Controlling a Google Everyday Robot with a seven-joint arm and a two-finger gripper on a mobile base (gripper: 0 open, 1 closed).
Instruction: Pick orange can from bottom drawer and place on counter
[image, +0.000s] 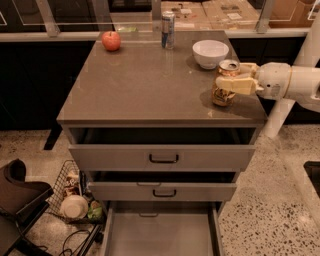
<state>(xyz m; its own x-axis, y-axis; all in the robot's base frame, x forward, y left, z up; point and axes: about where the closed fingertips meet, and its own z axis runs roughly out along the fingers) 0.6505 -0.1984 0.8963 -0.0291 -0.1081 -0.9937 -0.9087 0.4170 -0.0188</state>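
Note:
The orange can (224, 85) stands upright at the right side of the counter (145, 85), its base at or just above the slab. My gripper (231, 83) reaches in from the right and is shut on the orange can around its middle. The white arm (290, 82) extends off the right edge. The bottom drawer (160, 232) is pulled out at the bottom of the view, and its flat grey floor shows nothing on it.
A white bowl (210, 52) sits just behind the can. A blue-and-silver can (168, 30) and a red apple (111, 40) stand at the counter's back. The two upper drawers (162, 157) are partly open. A wire basket (75, 197) and a dark chair (17, 200) are on the floor at left.

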